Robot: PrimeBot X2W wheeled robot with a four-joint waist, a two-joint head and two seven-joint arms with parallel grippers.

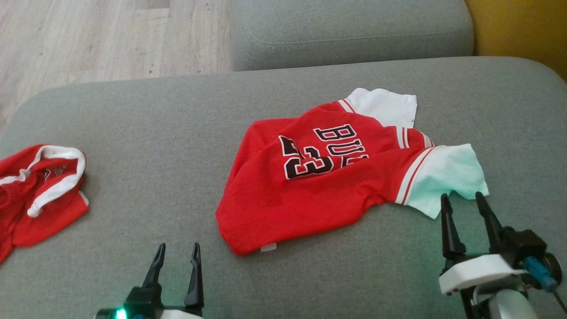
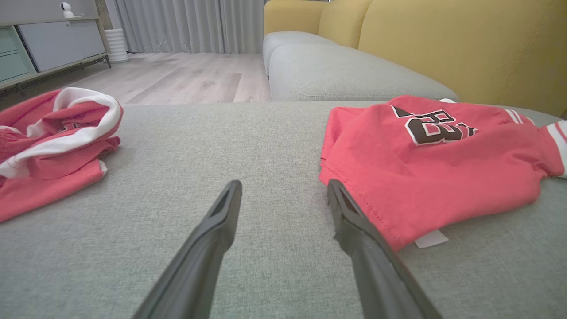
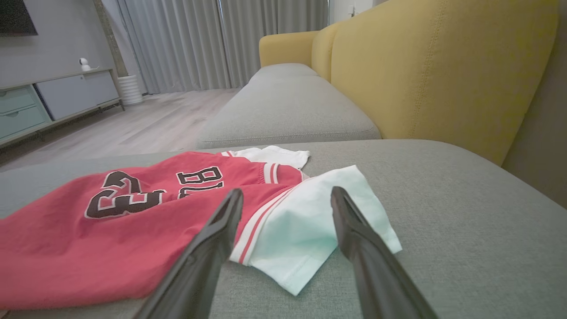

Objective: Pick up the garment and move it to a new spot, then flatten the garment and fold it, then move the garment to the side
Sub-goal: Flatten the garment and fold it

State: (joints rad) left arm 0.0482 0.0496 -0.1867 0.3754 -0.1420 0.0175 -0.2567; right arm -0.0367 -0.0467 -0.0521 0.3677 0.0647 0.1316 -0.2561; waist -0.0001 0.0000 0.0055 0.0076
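Noting red jersey [image 1: 319,195] lying part-spread, print up, midway across grey cushion [image 1: 155,115], white sleeve [image 1: 447,175] toward right side. Seeing left gripper [image 1: 178,246] spread wide and empty, just short of hem corner [image 1: 243,246]. Seeing right gripper [image 1: 461,197] likewise spread, holding nothing, tips at sleeve edge. Judging fabric light, limp, not fragile, likely to sag and bunch when lifted. Best pinched at hem corner and at sleeve or shoulder seam, catching thin layers only.

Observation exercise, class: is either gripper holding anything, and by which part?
Nothing is held. The left gripper and right gripper are open; the red fabric jersey lies free on the grey cushion.
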